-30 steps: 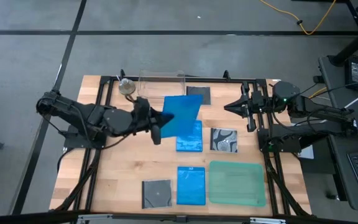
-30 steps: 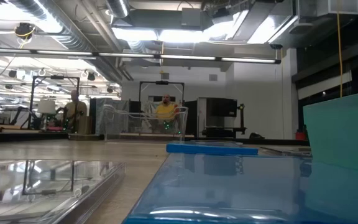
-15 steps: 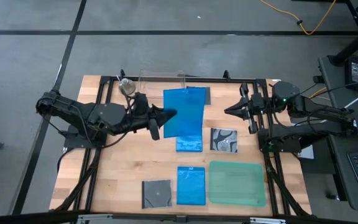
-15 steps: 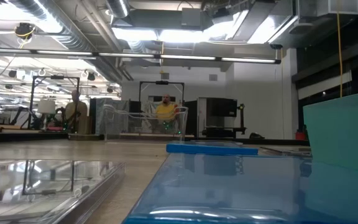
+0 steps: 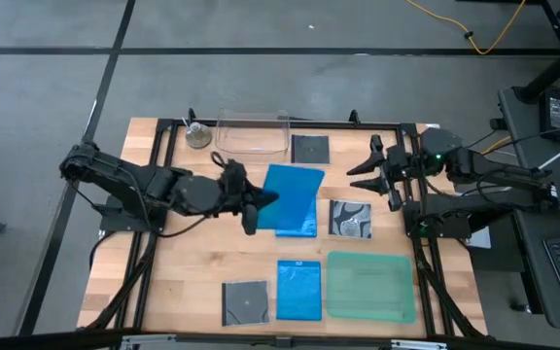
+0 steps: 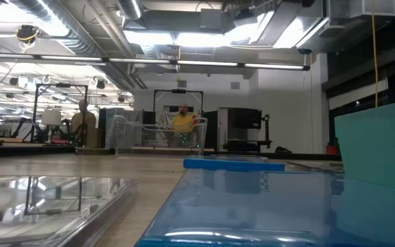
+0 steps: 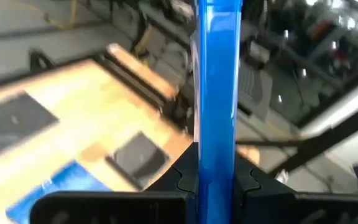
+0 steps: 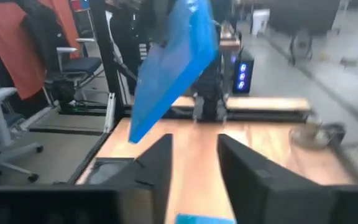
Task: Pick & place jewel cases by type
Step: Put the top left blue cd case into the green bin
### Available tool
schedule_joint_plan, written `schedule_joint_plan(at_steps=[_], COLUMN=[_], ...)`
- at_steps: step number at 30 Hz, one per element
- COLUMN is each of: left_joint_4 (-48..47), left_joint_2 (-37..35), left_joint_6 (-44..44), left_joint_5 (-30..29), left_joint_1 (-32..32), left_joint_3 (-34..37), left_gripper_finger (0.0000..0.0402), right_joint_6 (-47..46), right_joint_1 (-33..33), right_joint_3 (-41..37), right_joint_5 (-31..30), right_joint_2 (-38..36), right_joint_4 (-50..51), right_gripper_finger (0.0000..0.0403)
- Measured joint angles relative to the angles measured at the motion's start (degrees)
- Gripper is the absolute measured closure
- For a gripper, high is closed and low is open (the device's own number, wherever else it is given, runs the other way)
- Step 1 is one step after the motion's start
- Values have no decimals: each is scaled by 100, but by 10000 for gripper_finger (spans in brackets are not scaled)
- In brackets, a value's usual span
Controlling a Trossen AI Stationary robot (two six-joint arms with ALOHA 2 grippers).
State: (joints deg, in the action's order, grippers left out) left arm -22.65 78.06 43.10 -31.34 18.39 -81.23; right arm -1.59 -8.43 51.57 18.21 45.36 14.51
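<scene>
Blue jewel case point(image 5: 291, 194) held edge-on between the closed fingers of the left gripper point(image 5: 258, 202), above a second blue case point(image 5: 297, 223) near the middle of the table point(image 5: 163, 282). Long axis pointed toward the far edge, case lying on the right-arm side of that gripper, tilted. Right gripper point(image 5: 360, 168) waited near the far right corner, fingers apart and empty, pointing toward the held case.
</scene>
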Motion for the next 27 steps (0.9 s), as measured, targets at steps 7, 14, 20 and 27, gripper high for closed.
schedule_joint_plan(at_steps=[7, 14, 20, 27], left_joint_4=[-162, -354, -428, -405], left_joint_2=[342, 607, 780, 893], left_joint_6=[70, 69, -64, -138], left_joint_5=[1255, 2067, 2377, 2550], left_joint_1=[-264, -481, -600, -692], left_joint_3=[0, 0, 0, -2], left_gripper_finger=[382, 382, 382, 382], right_joint_6=[-440, -549, -567, -631], right_joint_1=[0, 0, -2, 77], right_joint_3=[565, 1342, 1727, 1762], right_joint_5=[305, 766, 997, 1385], right_joint_2=[728, 1400, 1816, 2318], right_joint_4=[919, 1591, 1883, 1879], right_gripper_finger=[167, 155, 161, 161])
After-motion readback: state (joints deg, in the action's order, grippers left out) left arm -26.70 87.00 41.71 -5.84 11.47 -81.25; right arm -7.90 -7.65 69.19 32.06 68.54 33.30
